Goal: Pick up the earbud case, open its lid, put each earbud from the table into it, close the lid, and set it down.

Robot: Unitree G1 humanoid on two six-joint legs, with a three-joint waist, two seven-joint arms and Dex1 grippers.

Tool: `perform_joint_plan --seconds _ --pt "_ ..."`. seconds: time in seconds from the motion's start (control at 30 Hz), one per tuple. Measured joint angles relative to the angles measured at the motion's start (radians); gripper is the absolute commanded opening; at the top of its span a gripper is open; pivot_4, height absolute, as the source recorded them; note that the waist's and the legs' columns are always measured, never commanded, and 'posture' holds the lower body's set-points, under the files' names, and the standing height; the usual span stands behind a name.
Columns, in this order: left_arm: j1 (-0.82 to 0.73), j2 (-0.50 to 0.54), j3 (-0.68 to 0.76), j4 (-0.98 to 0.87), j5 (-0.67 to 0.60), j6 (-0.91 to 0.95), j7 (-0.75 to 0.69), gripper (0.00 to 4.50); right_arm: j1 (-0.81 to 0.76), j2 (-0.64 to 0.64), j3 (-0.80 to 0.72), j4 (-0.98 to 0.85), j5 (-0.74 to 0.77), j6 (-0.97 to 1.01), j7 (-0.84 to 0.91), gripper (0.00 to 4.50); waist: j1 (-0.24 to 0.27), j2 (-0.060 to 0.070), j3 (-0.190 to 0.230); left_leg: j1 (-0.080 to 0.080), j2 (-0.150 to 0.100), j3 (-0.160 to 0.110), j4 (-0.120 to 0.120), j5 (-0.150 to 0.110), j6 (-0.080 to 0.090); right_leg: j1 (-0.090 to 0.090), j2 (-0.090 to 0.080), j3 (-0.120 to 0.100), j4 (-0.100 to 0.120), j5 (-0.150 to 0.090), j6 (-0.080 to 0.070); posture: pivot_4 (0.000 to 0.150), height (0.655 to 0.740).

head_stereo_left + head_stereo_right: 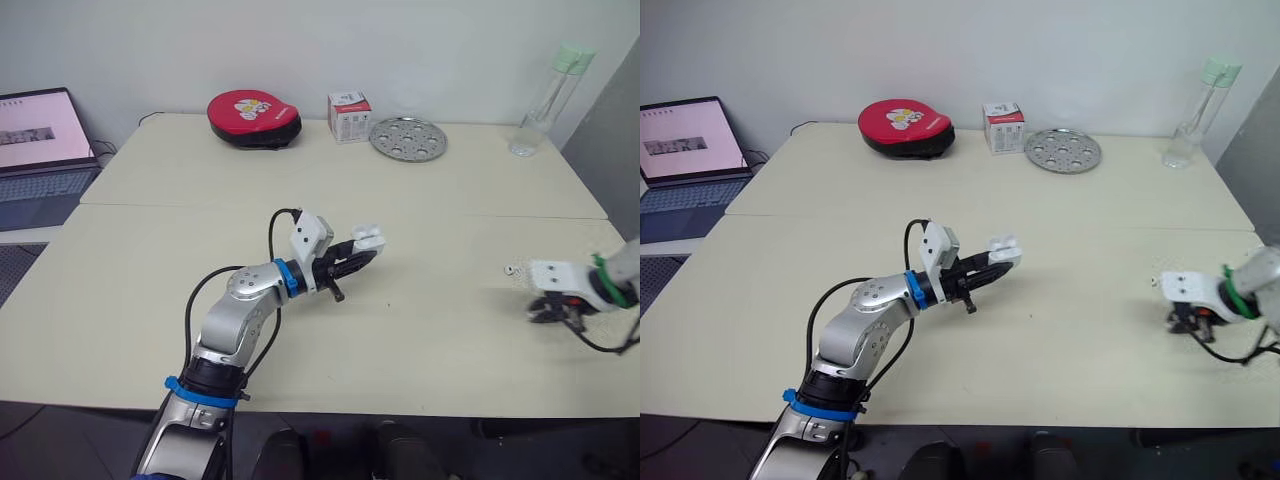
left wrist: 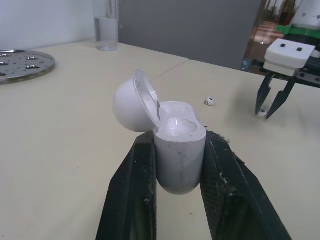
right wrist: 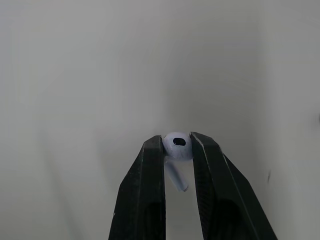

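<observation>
White earbud case, lid open, clamped in left pincer, right pincer gripping earbud

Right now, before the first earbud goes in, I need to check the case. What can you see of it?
The earbud case is a small, rounded white shell, smooth like plastic. Its domed lid is swung open on its hinge, baring the moulded wells, which look empty. The left gripper clamps its body between two black fingers, over the middle of the table. Nothing else touches it.

Earbud case left of earbud
</observation>
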Motion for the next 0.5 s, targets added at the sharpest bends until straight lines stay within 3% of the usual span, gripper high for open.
perform_joint_plan --seconds 0.13,0.5 --pt "0.043 -0.01 -0.01 -0.001 0.004 -0.01 0.014 0.76 0.061 -0.061 0.0 0.053 -0.062 -0.064 -0.034 0.39 -0.006 0.0 0.0 0.002 0.002 0.001 0.0 0.0 0.0 0.0 -0.001 0.002 0.0 -0.001 0.001 0.15 0.74" --pt "0.045 -0.012 -0.016 -0.003 0.008 -0.01 0.035 0.76 0.052 -0.038 0.001 0.13 -0.107 -0.111 -0.078 0.39 -0.025 0.0 0.0 0.011 0.002 -0.001 -0.001 0.0 0.0 0.012 0.0 0.0 -0.002 -0.002 0.001 0.15 0.74"
